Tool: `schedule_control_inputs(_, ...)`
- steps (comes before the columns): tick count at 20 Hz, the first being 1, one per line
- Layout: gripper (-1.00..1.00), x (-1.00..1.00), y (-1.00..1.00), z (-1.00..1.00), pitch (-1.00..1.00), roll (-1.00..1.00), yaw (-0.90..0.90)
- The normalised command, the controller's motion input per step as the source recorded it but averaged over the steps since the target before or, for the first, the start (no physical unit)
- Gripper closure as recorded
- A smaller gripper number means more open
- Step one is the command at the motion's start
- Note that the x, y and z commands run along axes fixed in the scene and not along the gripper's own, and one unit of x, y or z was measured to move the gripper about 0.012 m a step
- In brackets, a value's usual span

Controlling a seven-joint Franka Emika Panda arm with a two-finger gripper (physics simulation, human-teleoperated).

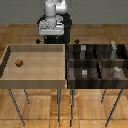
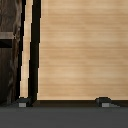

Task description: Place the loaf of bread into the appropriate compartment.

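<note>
Spread claw (image 2: 62, 102) tips hang over smooth light wood; lumpy brown loaf of bread (image 1: 19, 63) lies apart.

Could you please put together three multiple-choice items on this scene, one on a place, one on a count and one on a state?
1. Where does the tiny brown loaf of bread lie?
A. In the big light-wood tray, toward the exterior view's left
B. In the dark-wood divided bin
C. Between the end effector's fingers

2. How many compartments does the dark bin have?
A. Two
B. Four
C. Six

3. What is the state of the end effector?
A. Shut on the loaf
B. Holding a grey cube
C. Holding nothing, up behind the tray

Answers:
1 A: the brown lump sits on the tray floor near its left wall.
2 B: crossed dividers split the bin into quarters.
3 C: the wrist view shows both fingertips with only bare tray floor between them.
</note>
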Motion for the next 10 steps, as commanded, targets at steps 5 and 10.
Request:
schedule_control_inputs(5,-1.00,0.00,0.00,0.00,0.00,0.00,0.00)
schedule_control_inputs(10,-1.00,0.00,0.00,0.00,0.00,0.00,0.00)
